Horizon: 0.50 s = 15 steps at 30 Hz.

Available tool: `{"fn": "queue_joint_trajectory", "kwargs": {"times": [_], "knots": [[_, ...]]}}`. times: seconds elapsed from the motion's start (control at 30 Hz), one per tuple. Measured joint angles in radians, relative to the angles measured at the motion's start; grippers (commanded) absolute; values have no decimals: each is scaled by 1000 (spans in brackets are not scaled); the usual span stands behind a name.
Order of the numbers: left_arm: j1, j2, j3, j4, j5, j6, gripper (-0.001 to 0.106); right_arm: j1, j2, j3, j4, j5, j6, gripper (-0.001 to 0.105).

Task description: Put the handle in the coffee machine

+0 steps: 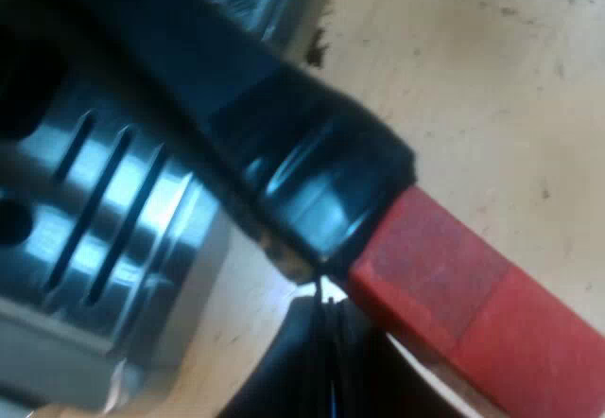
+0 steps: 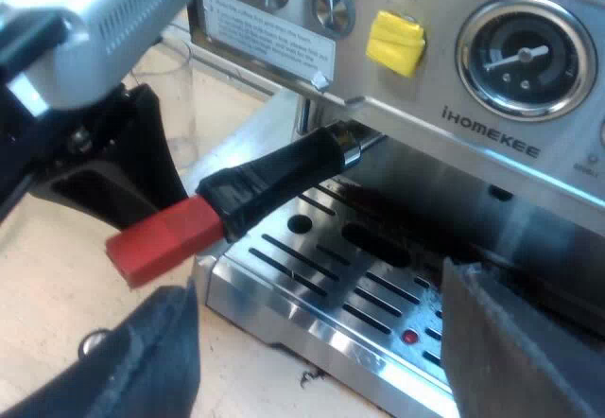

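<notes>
Nearest of all, in the left wrist view, the handle (image 1: 284, 153) lies straight across the camera, its dark grip passing into the red end (image 1: 482, 295). The left gripper (image 2: 142, 182) is plainly at it, about where dark meets red; whether those jaws are clamped on it or merely beside it I cannot tell. Beneath the handle sits the slotted drip tray (image 1: 104, 210), and past the red end is the bare worktop (image 1: 492, 68). In the right wrist view the right gripper (image 2: 317, 295) hangs low before the tray, its jaws wide apart with nothing between them; the handle lies beyond them and higher, well apart. From there the long axis reads clearly. The red end sticks out past the tray's corner over the worktop, and the dark grip rises aslant to a metal end (image 2: 348, 144) tucked under the front of the espresso machine (image 2: 444, 68), beneath the panel that carries the pressure gauge (image 2: 525, 54). The handle seems seated at the machine but angled off to one side, which suggests the locking turn is not yet done. That turn would sweep the red end about the metal end. The left arm, being at the handle, is the one placed for it; the right would have to rise across the tray.
</notes>
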Motion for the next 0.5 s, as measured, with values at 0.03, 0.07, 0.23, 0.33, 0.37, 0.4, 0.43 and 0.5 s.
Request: {"fn": "queue_joint_trajectory", "kwargs": {"times": [0.03, 0.07, 0.23, 0.33, 0.37, 0.4, 0.43, 0.5], "knots": [[-13, -1, 0, -4, -6, -8, 0, 0, 0, -4, 6, 0, 0, 59], [-31, -4, 0, -9, -16, -27, 0, 0, 0, -12, 26, 0, 0, 59], [-115, -13, 5, -50, -54, -117, 0, 0, -6, -23, 91, -8, 2, 59], [-154, -13, 10, -83, -54, -153, 0, 0, -18, -23, 114, -9, 16, 59], [-164, -13, 12, -94, -54, -157, 0, 0, -25, -23, 115, -9, 28, 59], [-174, -13, 14, -109, -54, -159, 0, 0, -33, -23, 115, -9, 37, 59], [-180, -13, 15, -117, -54, -160, 0, 0, -37, -23, 115, -9, 39, 59], [-191, -13, 17, -137, -54, -162, 0, 0, -48, -23, 115, -9, 43, 59]]}}
